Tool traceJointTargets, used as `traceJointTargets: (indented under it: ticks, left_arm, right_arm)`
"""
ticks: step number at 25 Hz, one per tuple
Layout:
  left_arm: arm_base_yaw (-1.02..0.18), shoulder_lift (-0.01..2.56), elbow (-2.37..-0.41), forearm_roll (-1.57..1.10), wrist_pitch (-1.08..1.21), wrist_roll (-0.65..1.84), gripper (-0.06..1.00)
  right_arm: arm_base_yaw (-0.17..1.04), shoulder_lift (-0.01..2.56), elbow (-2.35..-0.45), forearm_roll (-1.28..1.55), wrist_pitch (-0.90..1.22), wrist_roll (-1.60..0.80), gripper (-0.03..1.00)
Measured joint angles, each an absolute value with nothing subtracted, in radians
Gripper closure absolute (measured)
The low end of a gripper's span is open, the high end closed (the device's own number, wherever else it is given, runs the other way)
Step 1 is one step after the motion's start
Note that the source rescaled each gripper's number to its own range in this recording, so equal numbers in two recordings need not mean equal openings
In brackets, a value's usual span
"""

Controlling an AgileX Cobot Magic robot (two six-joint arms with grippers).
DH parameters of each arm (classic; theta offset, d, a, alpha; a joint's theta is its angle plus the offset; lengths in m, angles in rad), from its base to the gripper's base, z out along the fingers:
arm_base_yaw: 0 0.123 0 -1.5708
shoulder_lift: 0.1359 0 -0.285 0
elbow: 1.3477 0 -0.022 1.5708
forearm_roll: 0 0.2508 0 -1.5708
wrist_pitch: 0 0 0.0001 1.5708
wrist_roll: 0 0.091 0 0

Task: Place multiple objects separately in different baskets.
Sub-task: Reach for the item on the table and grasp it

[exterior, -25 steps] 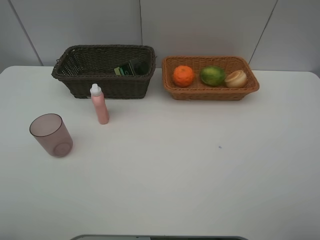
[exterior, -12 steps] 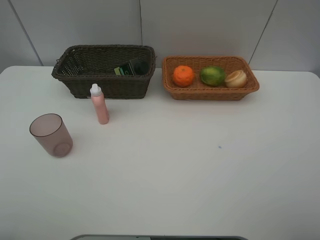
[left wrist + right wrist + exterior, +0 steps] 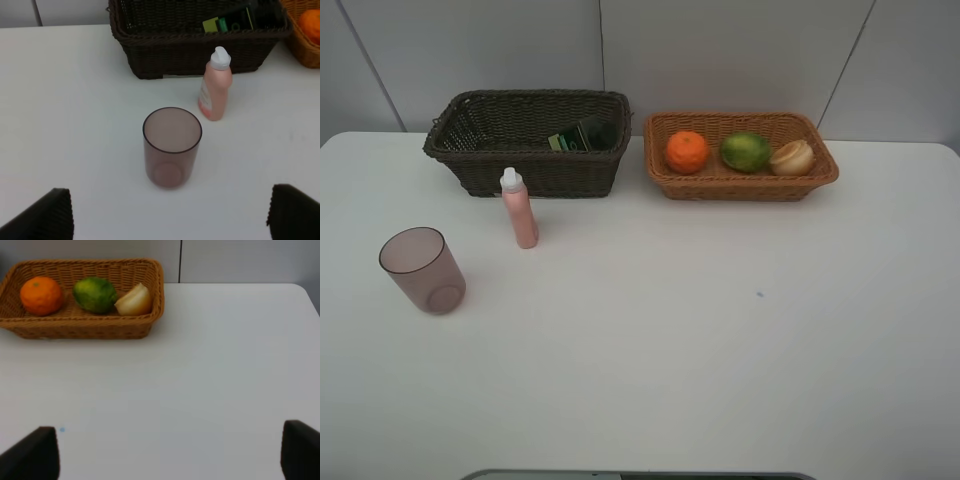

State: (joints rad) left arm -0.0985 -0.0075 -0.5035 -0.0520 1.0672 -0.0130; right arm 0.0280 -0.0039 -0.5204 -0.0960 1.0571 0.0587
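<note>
Left pincer: jaws wide apart and empty, with only the two dark tips in the wrist view and the pink cup standing upright on the table directly ahead between them. Right pincer: jaws likewise apart, holding nothing, over bare table well short of the tan basket. The step in hand appears to be the pick of the cup. It would be done well by bringing the open jaws down on either side of the cup's wall, closing gently because the plastic looks thin, and keeping clear of the pink bottle, which stands upright just beside it towards the dark basket. The lift should probably clear that basket's tall front wall before release. Containers: the dark basket, the deeper one, holds a green pump bottle lying on its side. The tan basket holds three fruits in a row: an orange, a green fruit and a pale yellowish fruit, the last two touching. The cup is empty. The cup and the pink bottle are not yet in a basket.
</note>
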Motion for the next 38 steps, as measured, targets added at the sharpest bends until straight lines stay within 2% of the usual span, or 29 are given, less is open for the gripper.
traceJointTargets:
  ticks: [38]
  left_arm:
    - [-0.099, -0.008, -0.504, -0.051, 1.067, -0.013, -0.06]
  right_arm:
    - [0.028, -0.004, -0.52, -0.094, 1.057, 0.058, 0.1]
